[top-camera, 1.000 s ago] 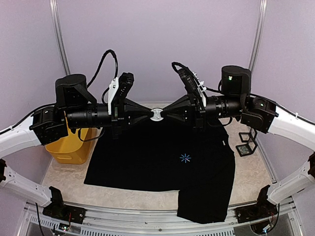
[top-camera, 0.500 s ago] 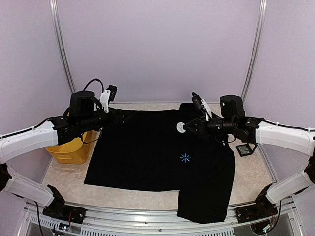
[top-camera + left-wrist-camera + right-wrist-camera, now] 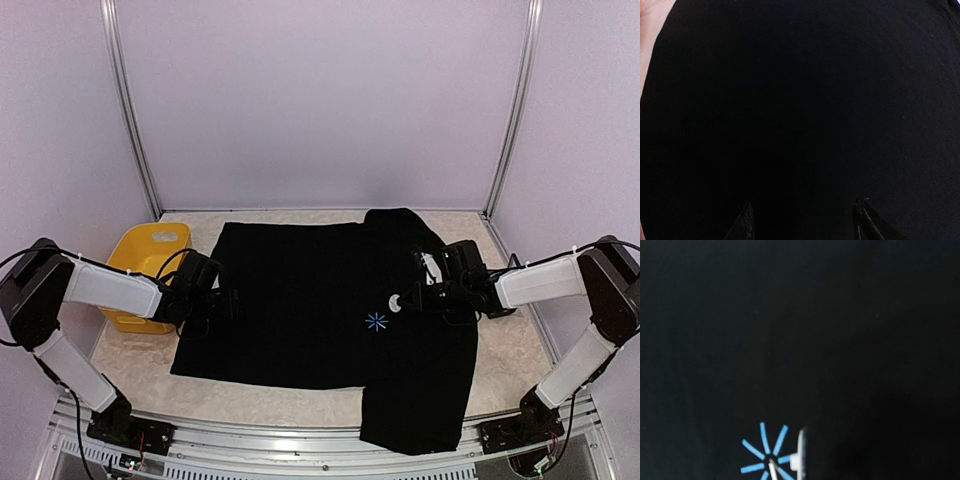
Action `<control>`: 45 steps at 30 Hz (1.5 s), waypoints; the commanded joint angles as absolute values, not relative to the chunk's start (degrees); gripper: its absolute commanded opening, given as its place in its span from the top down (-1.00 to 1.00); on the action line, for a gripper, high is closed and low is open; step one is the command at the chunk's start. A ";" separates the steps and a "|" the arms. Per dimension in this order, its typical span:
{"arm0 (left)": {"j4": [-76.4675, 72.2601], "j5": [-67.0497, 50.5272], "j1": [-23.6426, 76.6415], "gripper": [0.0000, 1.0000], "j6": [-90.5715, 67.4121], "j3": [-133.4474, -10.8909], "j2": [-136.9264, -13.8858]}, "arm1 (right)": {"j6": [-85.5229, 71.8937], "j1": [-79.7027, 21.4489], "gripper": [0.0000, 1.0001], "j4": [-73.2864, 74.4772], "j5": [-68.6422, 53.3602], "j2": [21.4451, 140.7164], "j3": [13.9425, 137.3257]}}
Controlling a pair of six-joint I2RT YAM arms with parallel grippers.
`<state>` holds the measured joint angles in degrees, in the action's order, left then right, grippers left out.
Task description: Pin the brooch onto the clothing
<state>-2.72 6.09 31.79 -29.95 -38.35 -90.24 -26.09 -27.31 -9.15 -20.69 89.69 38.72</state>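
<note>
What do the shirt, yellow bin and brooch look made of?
The shirt looks like soft matte black knit, probably cotton: it lies limp with soft folds. The yellow bin looks like moulded plastic: uniform colour, rounded rim. The brooch is a small white disc, plastic or enamelled metal; too small to tell.

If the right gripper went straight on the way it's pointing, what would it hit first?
Probably the black T-shirt, at or just beside its light-blue starburst mark. The right gripper, shut on the white brooch, points at that spot; its height above the fabric is unclear.
</note>
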 commanded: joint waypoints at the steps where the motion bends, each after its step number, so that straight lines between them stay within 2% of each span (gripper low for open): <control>1: -4.60 12.24 30.71 -0.27 -35.54 -31.63 -87.10 | -25.95 -26.53 1.00 -12.58 -19.95 89.47 38.83; 6: -5.20 15.32 29.01 -0.25 -39.35 -25.51 -81.61 | -24.50 -24.77 1.00 -11.32 -20.14 87.32 38.10; 8: -5.11 16.05 30.15 -0.16 -38.59 -26.75 -80.50 | -23.35 -24.63 1.00 -10.20 -20.06 86.68 38.35; 10: -5.66 20.09 37.08 -0.13 -32.93 -31.67 -80.49 | -22.27 -24.60 1.00 -9.58 -20.50 86.14 38.58; 11: -7.06 20.96 41.27 -0.17 -27.31 -35.09 -81.12 | -21.77 -24.61 1.00 -9.50 -20.75 85.80 38.54; 14: -10.60 5.92 48.94 -0.23 -8.13 -46.13 -88.85 | -20.13 -24.60 1.00 -9.78 -21.69 84.74 38.18; 17: -6.53 -10.55 54.80 -0.27 8.86 -56.94 -99.41 | -18.47 -24.64 1.00 -10.02 -22.79 83.91 37.89; 20: -0.77 -19.81 57.33 -0.33 18.57 -66.76 -107.27 | -16.94 -24.69 1.00 -9.62 -23.97 83.52 38.09; 24: 3.56 -19.98 57.56 -0.39 24.10 -76.02 -118.11 | -16.05 -24.64 1.00 -9.98 -24.89 83.19 37.97; 29: 10.54 -19.41 56.74 -0.41 27.79 -84.96 -125.25 | -15.20 -24.61 1.00 -10.39 -27.10 83.60 38.05; 33: 17.87 -19.49 56.74 -0.31 27.33 -90.96 -130.85 | -14.86 -24.61 1.00 -10.85 -28.63 84.11 37.70; 35: 18.15 -19.04 57.17 -0.23 28.15 -89.40 -131.42 | -14.85 -24.53 1.00 -11.46 -29.69 83.91 37.26; 36: 17.55 -18.66 57.35 -0.12 28.53 -87.97 -130.99 | -14.84 -24.60 1.00 -11.55 -29.78 83.81 37.17; 40: 15.23 -18.64 57.64 0.67 29.23 -84.14 -128.47 | -14.15 -24.61 1.00 -11.13 -29.83 83.72 37.13; 42: 13.53 -18.58 57.63 1.00 29.33 -82.93 -127.05 | -13.85 -24.61 1.00 -11.33 -30.12 83.44 36.80; 45: 8.34 -17.92 57.62 1.00 28.51 -80.19 -124.11 | -13.46 -25.21 1.00 -12.80 -29.83 82.19 35.33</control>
